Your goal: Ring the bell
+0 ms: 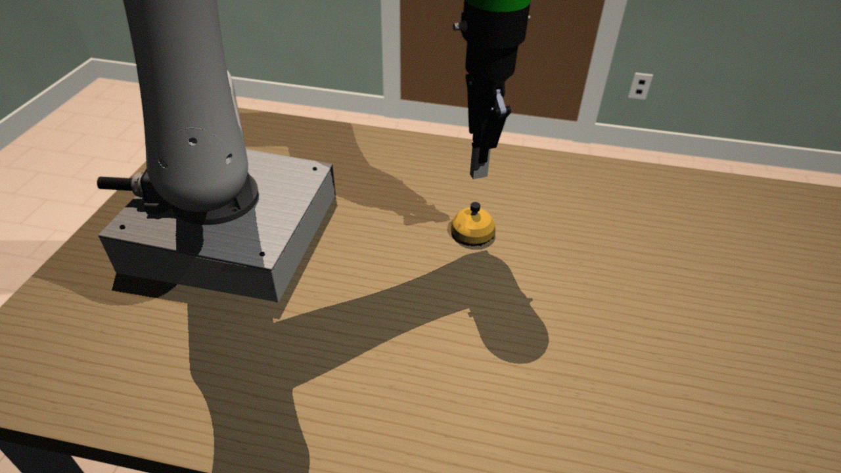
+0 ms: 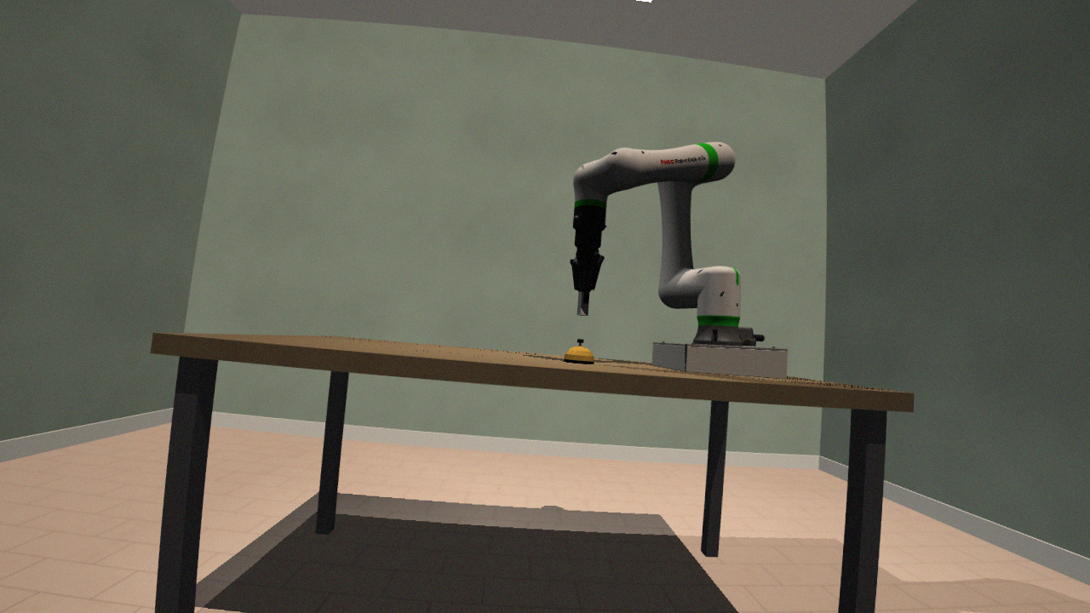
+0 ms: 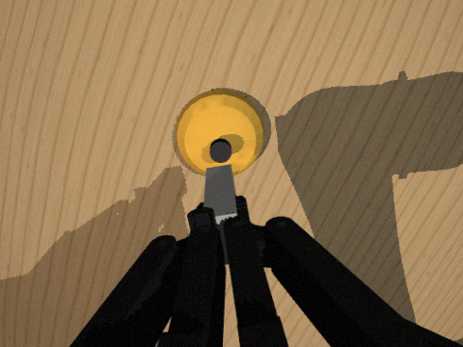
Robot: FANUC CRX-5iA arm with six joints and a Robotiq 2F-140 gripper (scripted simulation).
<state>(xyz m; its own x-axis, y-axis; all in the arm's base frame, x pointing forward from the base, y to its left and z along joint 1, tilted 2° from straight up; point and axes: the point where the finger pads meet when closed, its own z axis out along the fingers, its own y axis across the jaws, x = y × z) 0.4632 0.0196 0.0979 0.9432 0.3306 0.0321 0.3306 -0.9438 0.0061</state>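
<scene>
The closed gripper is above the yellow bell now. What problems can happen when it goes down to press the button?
1. The button is small; if the shut gripper descends slightly off-centre, it could strike the yellow dome instead.
2. An off-centre push might slide the bell along the table, and it must stay in place.
</scene>
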